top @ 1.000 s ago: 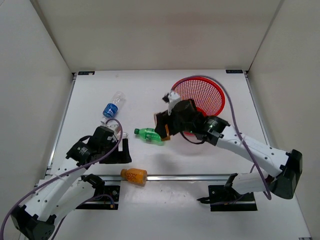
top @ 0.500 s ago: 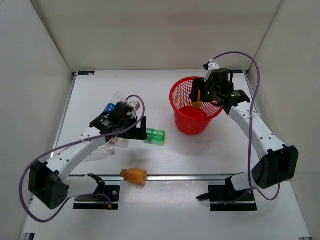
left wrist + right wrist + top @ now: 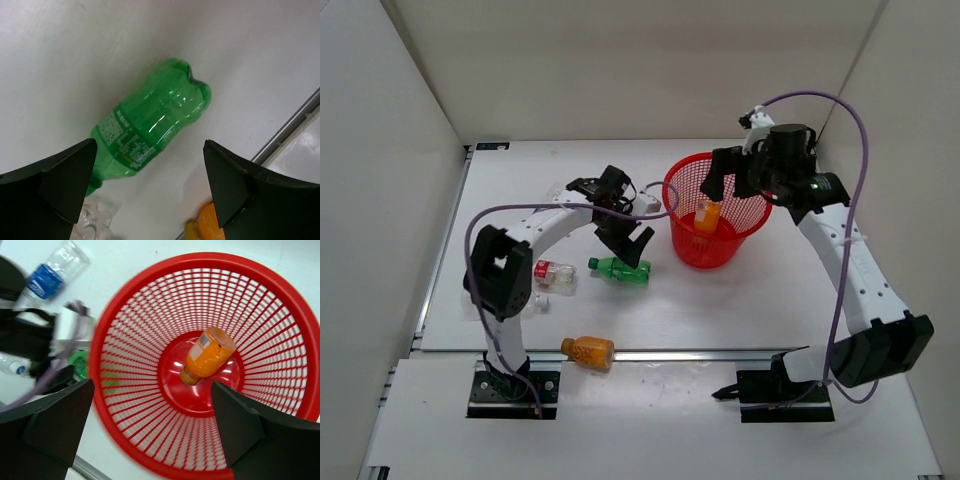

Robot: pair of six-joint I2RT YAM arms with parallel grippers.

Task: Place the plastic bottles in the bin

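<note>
The red mesh bin [image 3: 682,182] stands at the back right with one orange bottle [image 3: 708,213] lying in its base [image 3: 207,355]. My right gripper [image 3: 735,185] hangs open above the bin [image 3: 125,305], holding nothing [image 3: 152,385]. A green bottle [image 3: 620,270] lies on the table left of the bin. My left gripper [image 3: 631,236] is open just above it, its jaws to either side of the green bottle [image 3: 150,125] without touching. A red-labelled clear bottle [image 3: 552,272] lies further left. A second orange bottle [image 3: 588,350] lies near the front rail. A blue-labelled bottle [image 3: 47,277] lies behind the left arm.
A metal rail [image 3: 700,353] runs across the table's near edge. White walls close the table at the back and both sides. The left arm's purple cable [image 3: 520,210] loops over the table beside the bottles.
My right gripper has opened over the bin and the orange bottle has dropped into it. The left arm has swung right, and its open gripper now hangs over the green bottle.
</note>
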